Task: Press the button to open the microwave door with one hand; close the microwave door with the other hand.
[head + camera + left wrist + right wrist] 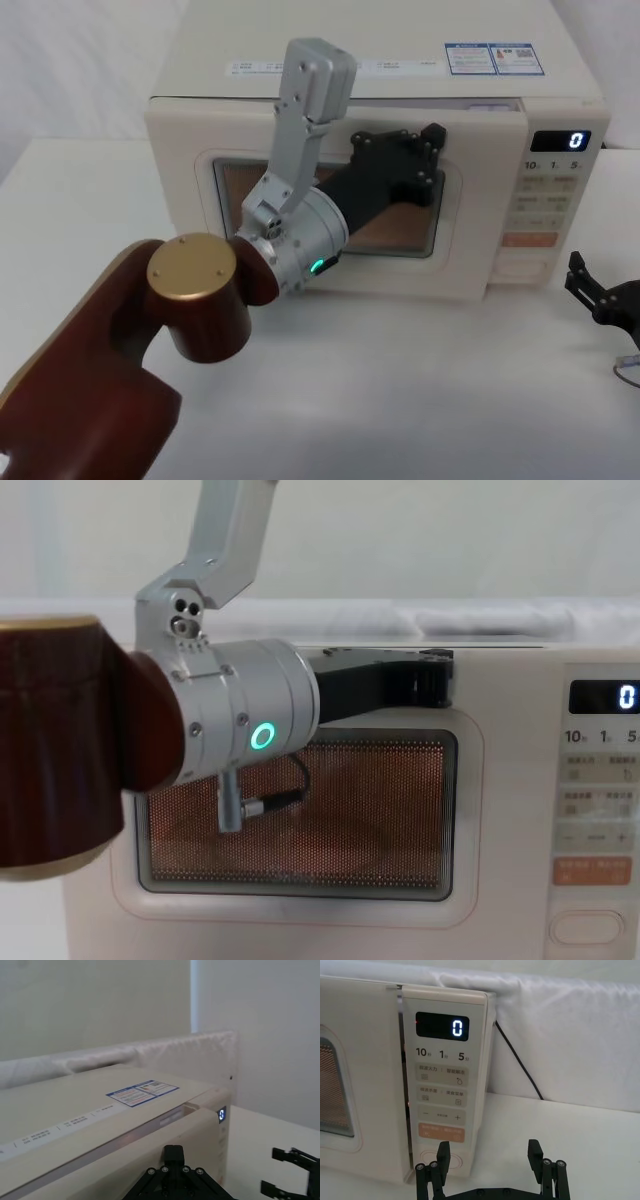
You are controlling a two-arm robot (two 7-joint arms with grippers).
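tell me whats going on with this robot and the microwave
The left gripper is pressed flat against the upper part of the microwave door, which looks shut or almost shut, with only a thin seam showing beside the control panel. The right gripper hangs open just in front of the panel, low down near the button but not touching it. The display on the microwave reads 0. It looks like the door-closing part of the job, done by the left arm.
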